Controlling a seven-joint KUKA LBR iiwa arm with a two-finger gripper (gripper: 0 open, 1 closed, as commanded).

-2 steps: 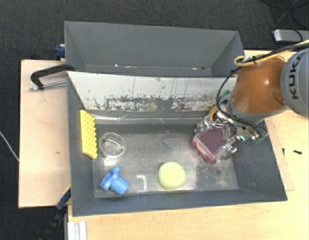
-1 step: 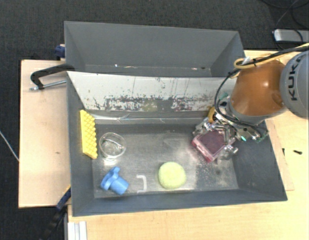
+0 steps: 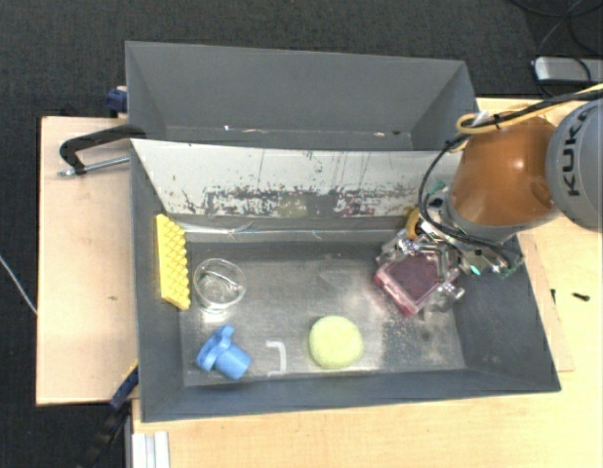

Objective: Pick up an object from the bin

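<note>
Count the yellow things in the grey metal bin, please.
2. A bright yellow ridged rectangular block lies against the left wall; a pale yellow-green round ball lies near the front wall. The arm may hide more.

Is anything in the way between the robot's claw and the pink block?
No, nothing. The gripper has the pink block between its fingers, on the right side of the bin. The green ball lies apart, nearer the front.
</note>
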